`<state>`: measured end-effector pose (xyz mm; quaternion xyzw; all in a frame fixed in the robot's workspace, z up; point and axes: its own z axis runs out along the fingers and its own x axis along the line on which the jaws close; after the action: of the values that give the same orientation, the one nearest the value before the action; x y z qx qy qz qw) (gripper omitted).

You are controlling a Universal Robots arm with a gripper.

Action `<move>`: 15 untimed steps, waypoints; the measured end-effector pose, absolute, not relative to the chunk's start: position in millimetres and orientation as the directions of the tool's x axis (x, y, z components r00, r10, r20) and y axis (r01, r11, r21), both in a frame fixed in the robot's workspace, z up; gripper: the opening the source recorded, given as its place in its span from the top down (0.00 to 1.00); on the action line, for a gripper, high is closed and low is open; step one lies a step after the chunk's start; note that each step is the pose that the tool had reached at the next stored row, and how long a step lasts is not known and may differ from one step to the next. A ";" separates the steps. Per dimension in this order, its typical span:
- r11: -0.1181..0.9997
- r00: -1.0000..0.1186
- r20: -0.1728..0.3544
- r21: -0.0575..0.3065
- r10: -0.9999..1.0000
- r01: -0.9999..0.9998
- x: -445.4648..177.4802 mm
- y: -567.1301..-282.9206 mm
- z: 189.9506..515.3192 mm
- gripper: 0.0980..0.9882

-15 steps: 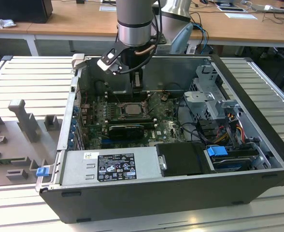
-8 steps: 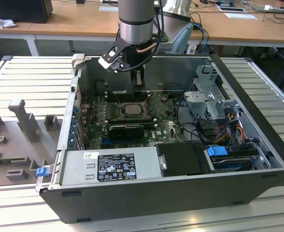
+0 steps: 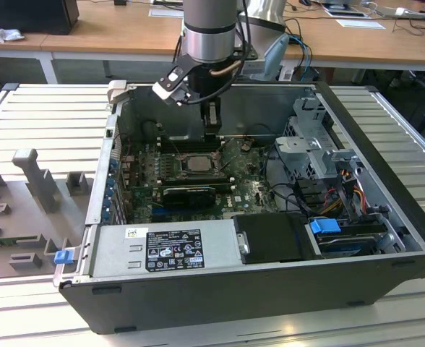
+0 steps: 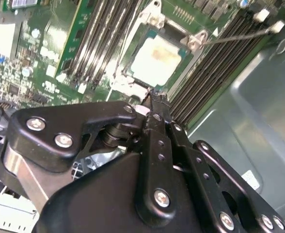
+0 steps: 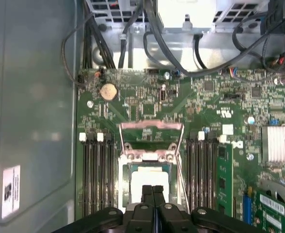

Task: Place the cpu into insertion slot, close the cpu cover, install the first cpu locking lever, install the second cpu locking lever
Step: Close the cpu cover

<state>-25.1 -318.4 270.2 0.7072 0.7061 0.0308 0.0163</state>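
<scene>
The cpu (image 5: 143, 180), a pale square chip, lies flat in the insertion slot (image 5: 125, 177) on the green motherboard; it also shows in the second wrist view (image 4: 157, 60) and the exterior view (image 3: 196, 163). The cpu cover (image 5: 151, 125), a thin metal frame with a square window, stands swung open at the socket's hinge side. A thin wire locking lever (image 4: 239, 35) sticks out free beside the socket. My gripper (image 5: 153, 191) hangs just above the socket's edge, fingers pressed together with nothing between them, and it shows in the exterior view (image 3: 211, 119) inside the open case.
Long black memory slots (image 5: 96, 179) flank the socket on both sides. A black graphics card (image 3: 187, 194), the grey power-supply box (image 3: 165, 249) and a drive cage (image 3: 314, 155) crowd the case. Black cables (image 5: 181, 53) run past the board's edge. The case wall (image 5: 31, 121) rises close by.
</scene>
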 end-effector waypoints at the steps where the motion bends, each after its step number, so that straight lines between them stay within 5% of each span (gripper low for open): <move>1: -0.002 0.001 0.021 0.066 1.000 0.998 -18.2 -318.5 270.2 0.99; 15: 0.004 -0.005 0.020 0.063 1.000 0.998 51.0 -318.5 258.3 0.99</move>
<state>51.0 -318.5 258.3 0.7051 0.7084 0.0294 0.0151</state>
